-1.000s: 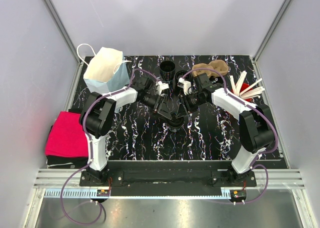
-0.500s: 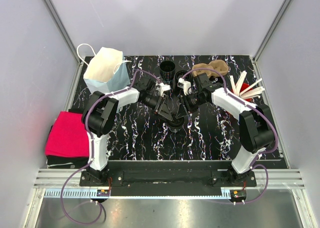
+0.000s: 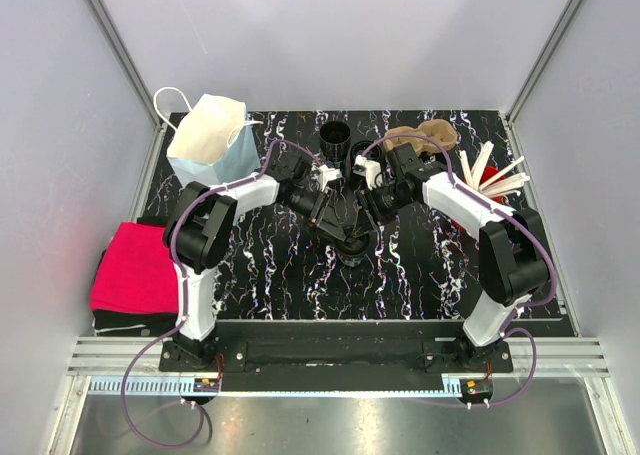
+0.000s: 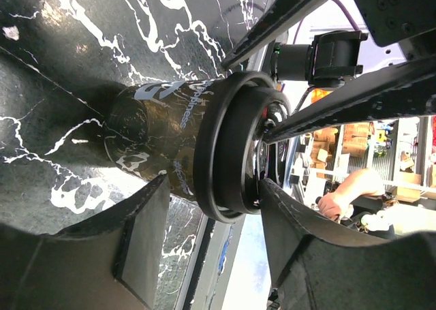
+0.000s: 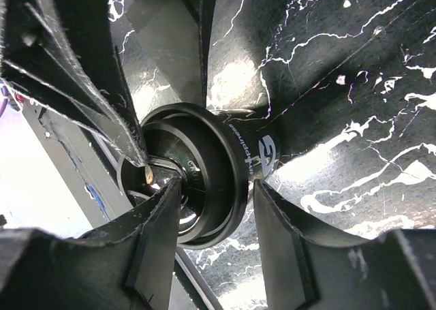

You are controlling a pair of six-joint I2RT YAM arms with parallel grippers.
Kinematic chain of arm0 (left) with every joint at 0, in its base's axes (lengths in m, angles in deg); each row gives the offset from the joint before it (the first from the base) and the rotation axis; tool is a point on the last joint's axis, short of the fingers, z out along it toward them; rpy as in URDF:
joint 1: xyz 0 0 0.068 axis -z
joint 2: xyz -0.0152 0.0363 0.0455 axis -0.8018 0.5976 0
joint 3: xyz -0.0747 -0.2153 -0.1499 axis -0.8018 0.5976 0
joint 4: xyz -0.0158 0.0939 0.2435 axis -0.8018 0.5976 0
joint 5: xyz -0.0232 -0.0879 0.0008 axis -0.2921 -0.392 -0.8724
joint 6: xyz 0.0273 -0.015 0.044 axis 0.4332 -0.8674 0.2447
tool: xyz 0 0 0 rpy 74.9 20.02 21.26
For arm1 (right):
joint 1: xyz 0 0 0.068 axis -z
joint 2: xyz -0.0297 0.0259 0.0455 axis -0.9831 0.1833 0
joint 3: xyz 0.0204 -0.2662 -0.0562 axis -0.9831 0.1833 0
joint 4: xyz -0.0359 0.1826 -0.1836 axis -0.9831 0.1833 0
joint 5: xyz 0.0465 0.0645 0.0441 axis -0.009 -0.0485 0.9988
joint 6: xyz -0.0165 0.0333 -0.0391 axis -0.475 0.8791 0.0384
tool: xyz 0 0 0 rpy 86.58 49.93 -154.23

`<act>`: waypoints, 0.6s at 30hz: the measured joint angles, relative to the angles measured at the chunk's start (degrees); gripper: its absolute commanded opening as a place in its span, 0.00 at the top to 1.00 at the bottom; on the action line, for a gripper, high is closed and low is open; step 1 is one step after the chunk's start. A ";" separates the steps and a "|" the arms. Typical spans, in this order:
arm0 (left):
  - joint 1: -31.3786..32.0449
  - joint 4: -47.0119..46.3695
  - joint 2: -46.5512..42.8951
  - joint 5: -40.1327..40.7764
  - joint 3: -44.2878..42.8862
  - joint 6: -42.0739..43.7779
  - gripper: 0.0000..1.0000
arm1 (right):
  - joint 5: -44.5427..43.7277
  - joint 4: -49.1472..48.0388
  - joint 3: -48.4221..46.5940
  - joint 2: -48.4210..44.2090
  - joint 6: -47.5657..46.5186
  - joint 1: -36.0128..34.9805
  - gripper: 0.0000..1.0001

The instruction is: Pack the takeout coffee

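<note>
Pale lilac walls (image 3: pixel 330 35) enclose the black, white-veined table (image 3: pixel 420 275) on three sides. A ribbed aluminium rail (image 3: pixel 100 355) lines its near edge.

A black mat (image 3: pixel 290 275) veined with white is covering the table. A folded red cloth (image 3: pixel 135 267) is lying just inside its left edge, resting on something flat and black (image 3: pixel 125 322) (too hidden to identify). Pale grey walls (image 3: pixel 340 35) are closing in the far side and both flanks. A ribbed metal rail (image 3: pixel 330 360) is running along the near edge. In the left wrist view, a bystander's bare forearm (image 4: pixel 347 189) is showing beyond the table.
</note>
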 measured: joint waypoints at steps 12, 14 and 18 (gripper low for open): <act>0.70 0.81 0.00 1.11 -2.10 0.09 0.30 | -0.04 0.79 -0.44 0.00 -1.18 0.00 0.54; 0.83 0.92 0.00 1.16 -3.43 0.04 0.30 | -0.02 0.76 -0.44 0.00 -1.22 0.00 0.54; 1.07 0.90 0.00 1.11 -5.79 -0.22 0.30 | 0.04 0.48 -0.33 0.07 -1.22 0.00 0.55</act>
